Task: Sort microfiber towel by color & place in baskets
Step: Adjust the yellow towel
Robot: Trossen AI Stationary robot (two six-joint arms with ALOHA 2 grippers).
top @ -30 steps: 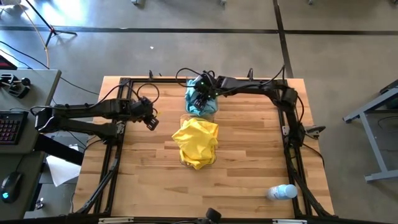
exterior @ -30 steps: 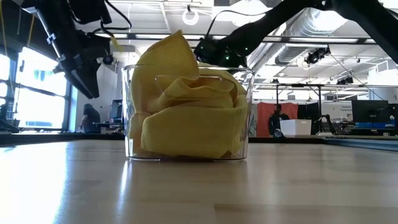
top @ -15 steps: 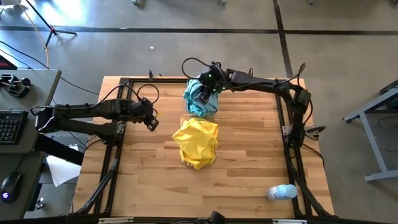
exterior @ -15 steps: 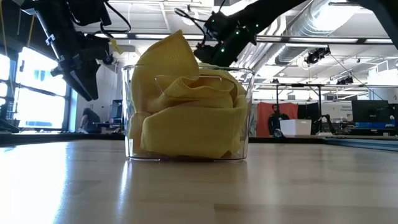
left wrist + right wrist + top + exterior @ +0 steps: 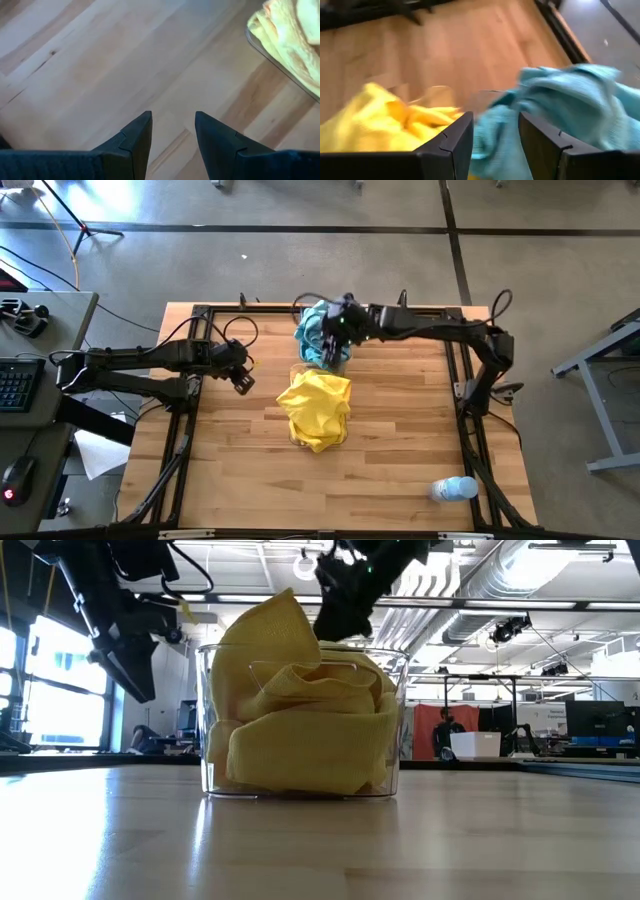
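Note:
Bright yellow microfiber towels (image 5: pixel 316 408) fill a clear basket (image 5: pixel 206 740) at the table's middle, heaped above its rim. Just behind it, teal-blue towels (image 5: pixel 312 332) lie piled in a second clear basket (image 5: pixel 490 92). My right gripper (image 5: pixel 495 117) hangs open over the teal pile, clear of it, and in the low view (image 5: pixel 336 624) nothing hangs from it. My left gripper (image 5: pixel 172 117) stands open above bare wood, left of the yellow basket (image 5: pixel 280 65), with nothing between its fingers.
A clear plastic bottle (image 5: pixel 453 489) lies near the table's front right corner. Black frame rails (image 5: pixel 470 430) run along the table's left, right and far sides. Bare wood lies in front of the yellow basket and to both sides of it.
My right gripper has risen from the teal towels in the far basket and hangs well above them, jaws the same width as before. The teal towels stay in their basket. My left arm has kept still.

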